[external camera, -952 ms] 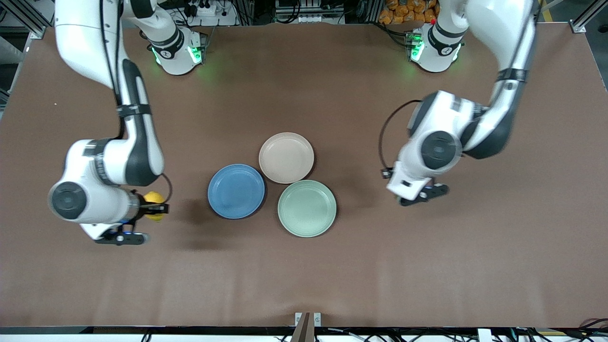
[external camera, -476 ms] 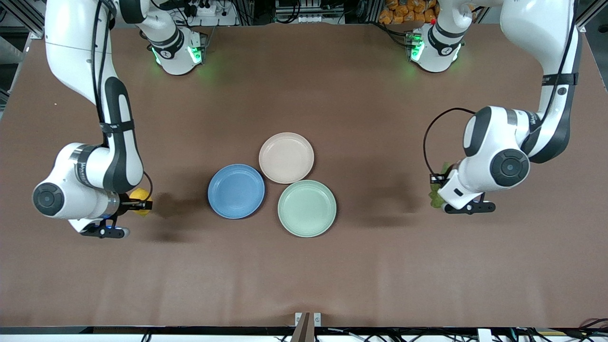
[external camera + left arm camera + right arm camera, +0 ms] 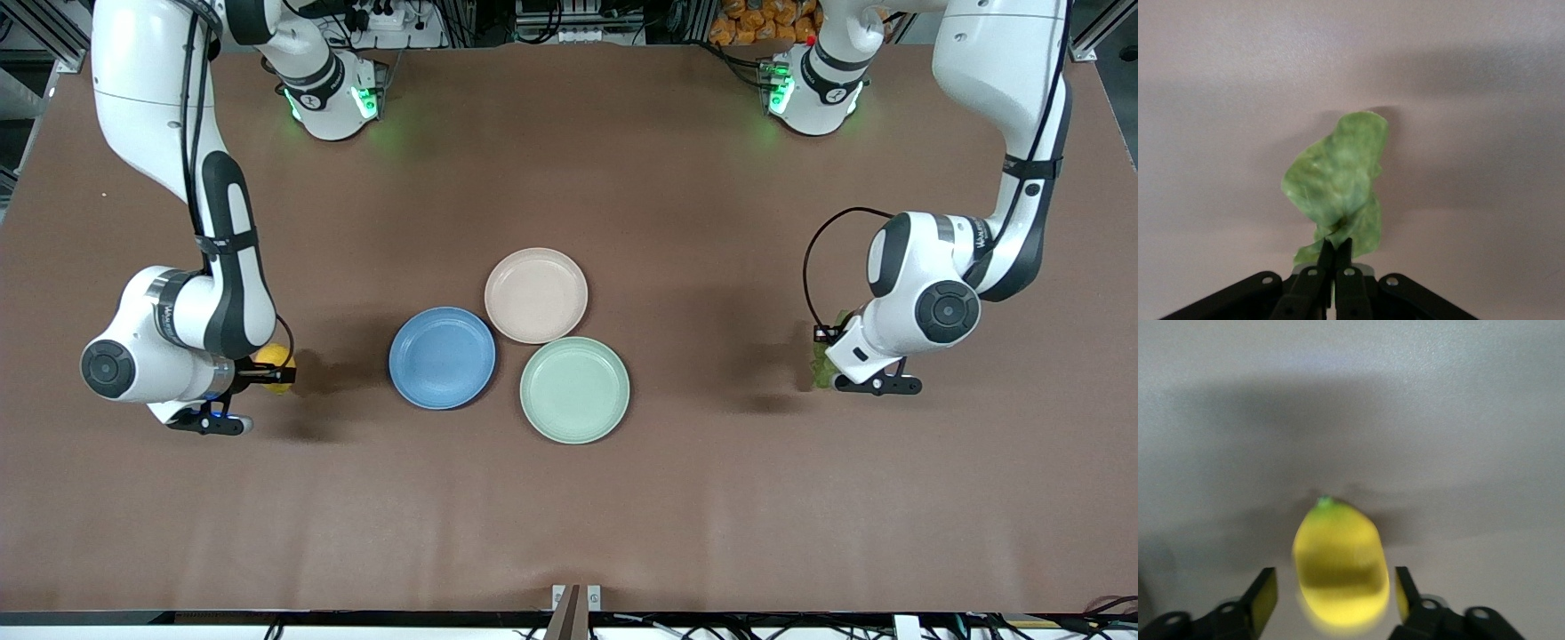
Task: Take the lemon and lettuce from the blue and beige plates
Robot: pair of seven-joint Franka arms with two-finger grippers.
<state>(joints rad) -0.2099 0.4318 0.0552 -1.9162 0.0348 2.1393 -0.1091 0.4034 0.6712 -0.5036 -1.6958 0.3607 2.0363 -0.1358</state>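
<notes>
R gripper [image 3: 271, 374] over bare brown tabletop [image 3: 569, 516] toward R arm's end, well apart from the plates. Small oval yellow lemon [image 3: 275, 366] sits between its fingers [image 3: 1263, 597]; wrist view shows fingers a bit wider than the fruit, gap either side, so grip not confirmed. Lemon long axis runs straight out along the fingers, green-nubbed tip pointing away from the wrist.

L gripper [image 3: 822, 354] over tabletop toward L arm's end. Fingers [image 3: 1325, 257] pinched narrow on wrinkled green lettuce leaf [image 3: 1338, 190]; leaf long axis extends out from fingertips, free end pointing away.

Round medium-blue plate [image 3: 442, 357], pale pinkish-beige plate [image 3: 536, 295], pale mint-green plate [image 3: 574, 389] clustered mid-table, rims touching or nearly so. Beige farthest from front cam, mint nearest. All three bare
</notes>
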